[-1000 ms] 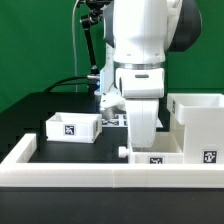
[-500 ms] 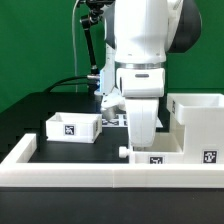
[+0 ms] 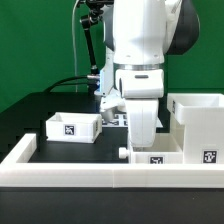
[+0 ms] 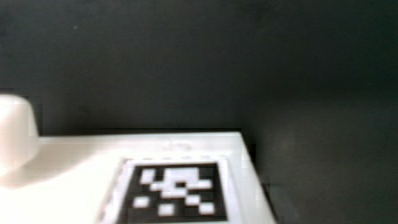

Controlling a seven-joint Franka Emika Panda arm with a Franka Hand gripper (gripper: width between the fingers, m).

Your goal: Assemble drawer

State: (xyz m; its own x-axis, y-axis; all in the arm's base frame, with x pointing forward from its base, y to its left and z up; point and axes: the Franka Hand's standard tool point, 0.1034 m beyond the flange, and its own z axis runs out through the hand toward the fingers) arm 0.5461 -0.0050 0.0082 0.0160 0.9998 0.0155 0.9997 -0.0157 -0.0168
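We hold gripper (image 3: pixel 140 141) low over near tray (image 3: pixel 156 158); grip state, can't tell. Shell (image 3: pixel 197 118) just beside at 3 o'clock, second tray (image 3: pixel 72 127) at 9 o'clock. Both trays look uninserted: early days.

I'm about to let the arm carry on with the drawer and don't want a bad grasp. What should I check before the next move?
1. End effector over the near tray: ok, it is right down at it.
2. End effector open or shut: cannot tell, the fingertips are hidden.
3. Near tray touching the shell: cannot tell.
4. Shell upright: ok.
5. Second tray, at the exterior view's left, upright and apart from the arm: ok.
6. Tag in the wrist view: ok, though blurred.
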